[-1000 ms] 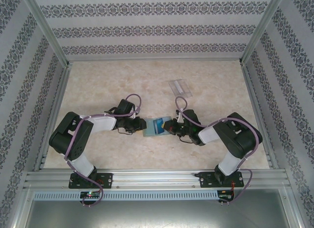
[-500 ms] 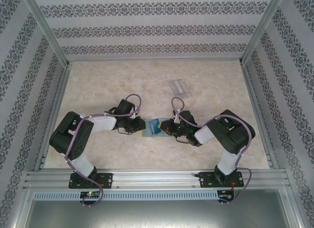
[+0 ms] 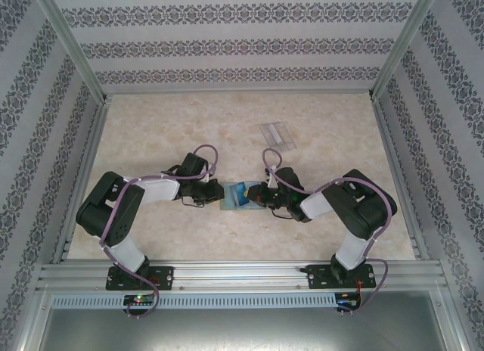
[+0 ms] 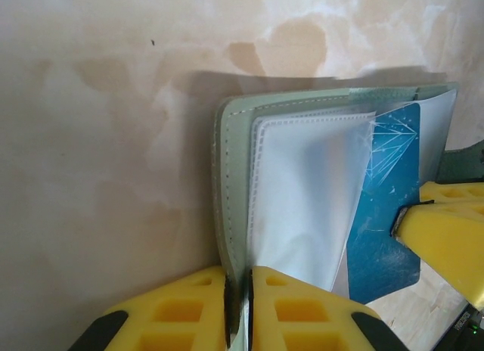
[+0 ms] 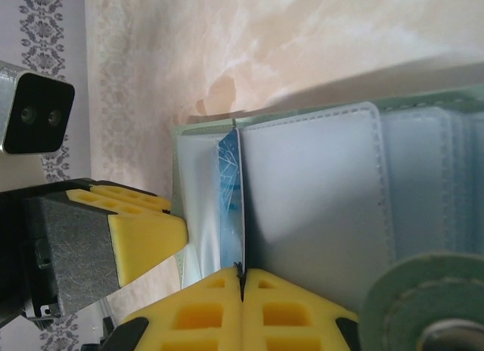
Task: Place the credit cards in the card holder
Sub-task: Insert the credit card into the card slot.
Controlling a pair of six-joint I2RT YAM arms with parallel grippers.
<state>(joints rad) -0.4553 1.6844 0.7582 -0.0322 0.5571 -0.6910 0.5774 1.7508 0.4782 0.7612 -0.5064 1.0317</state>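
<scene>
The grey-green card holder [image 3: 229,197] lies open on the table between my two grippers. My left gripper [image 4: 239,281] is shut on the edge of its stitched green cover [image 4: 230,184], beside a clear inner sleeve [image 4: 302,192]. A blue credit card [image 4: 386,222] with a white diamond drawing stands partly inside a sleeve. My right gripper [image 5: 242,275] is shut on the card's near edge, and the card [image 5: 230,186] is seen edge-on against the holder's sleeves [image 5: 318,192]. In the top view the left gripper [image 3: 218,194] and right gripper [image 3: 259,196] face each other across the holder.
A clear plastic box [image 3: 276,133] lies at the back right of the marble-patterned table [image 3: 166,132]. The holder's closing tab with its snap [image 5: 427,309] hangs close to the right wrist camera. Patterned walls and metal posts enclose the table.
The right arm has moved left and carried the blue card further into the holder. The left gripper's jaws have closed tighter on the cover.
</scene>
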